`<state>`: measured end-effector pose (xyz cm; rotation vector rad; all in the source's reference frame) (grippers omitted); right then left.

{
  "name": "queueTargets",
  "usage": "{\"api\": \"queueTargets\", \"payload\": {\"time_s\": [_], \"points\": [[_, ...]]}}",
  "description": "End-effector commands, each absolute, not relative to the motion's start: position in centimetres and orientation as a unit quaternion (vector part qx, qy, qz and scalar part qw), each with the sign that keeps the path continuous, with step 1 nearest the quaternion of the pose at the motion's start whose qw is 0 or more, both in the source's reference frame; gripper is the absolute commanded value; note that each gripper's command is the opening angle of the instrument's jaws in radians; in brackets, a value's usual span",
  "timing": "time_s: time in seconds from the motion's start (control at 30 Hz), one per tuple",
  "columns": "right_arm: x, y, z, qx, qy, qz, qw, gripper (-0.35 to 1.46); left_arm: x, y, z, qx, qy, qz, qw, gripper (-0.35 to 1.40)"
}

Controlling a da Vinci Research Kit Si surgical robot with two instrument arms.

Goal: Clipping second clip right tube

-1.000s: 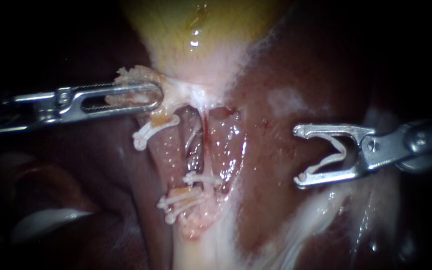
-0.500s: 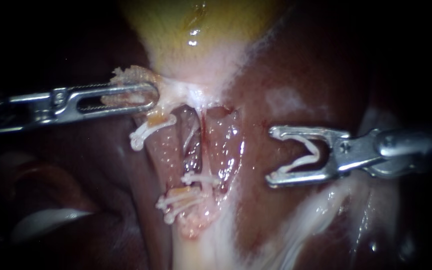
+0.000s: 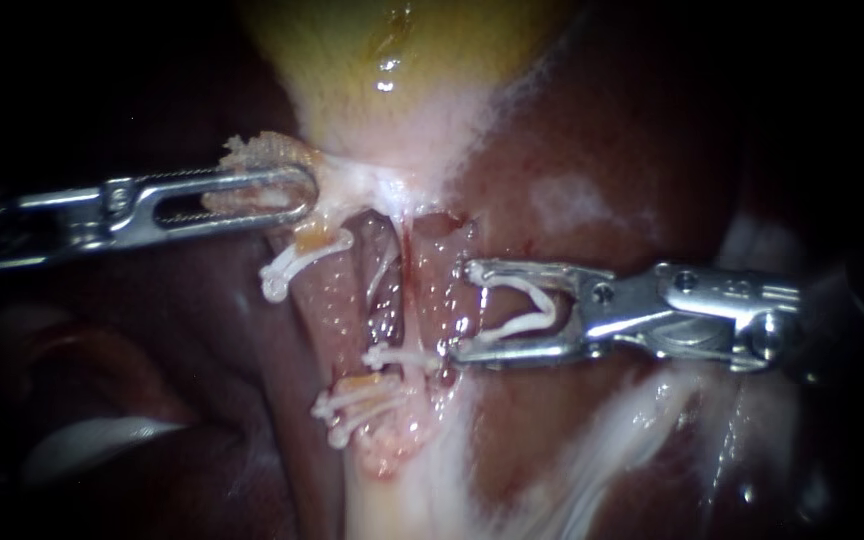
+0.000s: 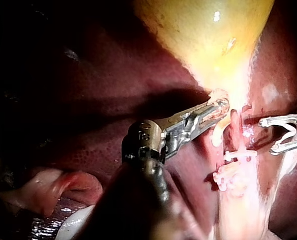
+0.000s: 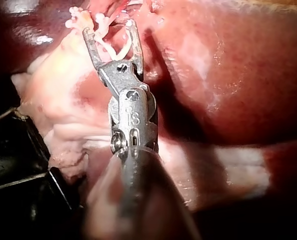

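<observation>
Right pink tube [image 3: 449, 285] sat before the right instrument [image 3: 460, 310], spread wide holding a white plastic clip [image 3: 547, 303]; closing early could catch only its edge. Left instrument [image 3: 302, 195] gripped pale tissue [image 3: 257, 150].

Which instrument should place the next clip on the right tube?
Right. The right instrument holds a white clip in its tool, at the right tube; the left instrument is gripping tissue below the gallbladder.
</observation>
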<state>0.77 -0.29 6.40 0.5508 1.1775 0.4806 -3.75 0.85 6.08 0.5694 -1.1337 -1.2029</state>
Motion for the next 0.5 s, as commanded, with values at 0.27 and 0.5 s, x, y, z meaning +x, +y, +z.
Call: {"api": "queueTargets", "payload": {"time_s": [0.27,0.5], "points": [[0.96,-0.31,6.58,0.265,0.536,0.244,0.764,0.49,-3.77,0.83,6.10,0.249,-0.498,-0.528,0.642,0.00],[1.09,-0.36,6.73,0.277,0.534,0.252,0.758,0.49,-3.78,0.82,6.10,0.248,-0.498,-0.528,0.642,0.00]]}}
